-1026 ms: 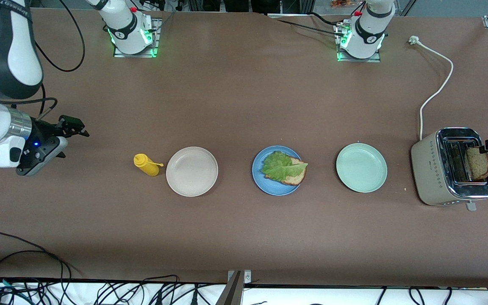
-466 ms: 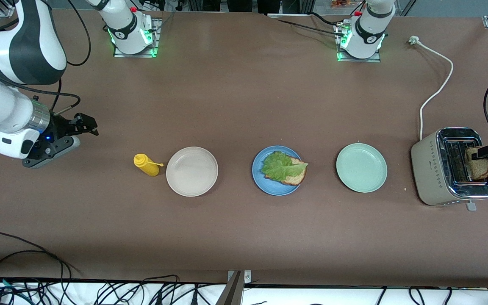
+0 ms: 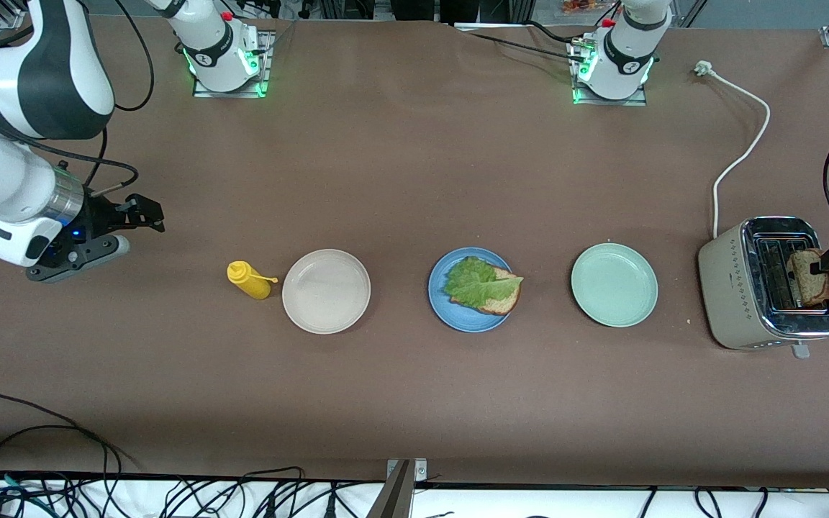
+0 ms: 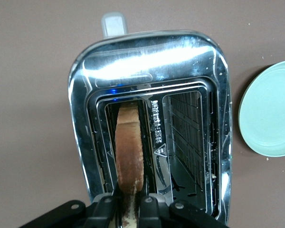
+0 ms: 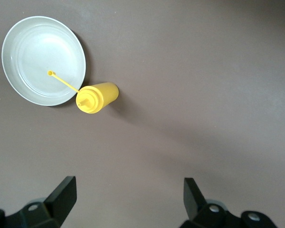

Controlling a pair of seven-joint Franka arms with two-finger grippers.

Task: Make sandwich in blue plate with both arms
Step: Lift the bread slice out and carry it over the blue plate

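The blue plate (image 3: 452, 311) in the middle of the table holds one brown bread slice (image 3: 501, 298) with a green lettuce leaf (image 3: 478, 282) on top. A second bread slice (image 3: 807, 275) stands upright in a slot of the toaster (image 3: 742, 288) at the left arm's end. My left gripper (image 3: 826, 267) is shut on the top of that slice (image 4: 129, 152), just above the slot. My right gripper (image 3: 148, 213) is open and empty over bare table at the right arm's end; its fingertips (image 5: 62, 190) show apart in the right wrist view.
A beige plate (image 3: 326, 291) and a yellow mustard bottle (image 3: 249, 279) lie toward the right arm's end. A pale green plate (image 3: 614, 284) lies between the blue plate and the toaster. The toaster's white cord (image 3: 742, 151) runs toward the left arm's base.
The left gripper has come down a little and closed on the slice in the slot. The right arm has turned its gripper slightly.
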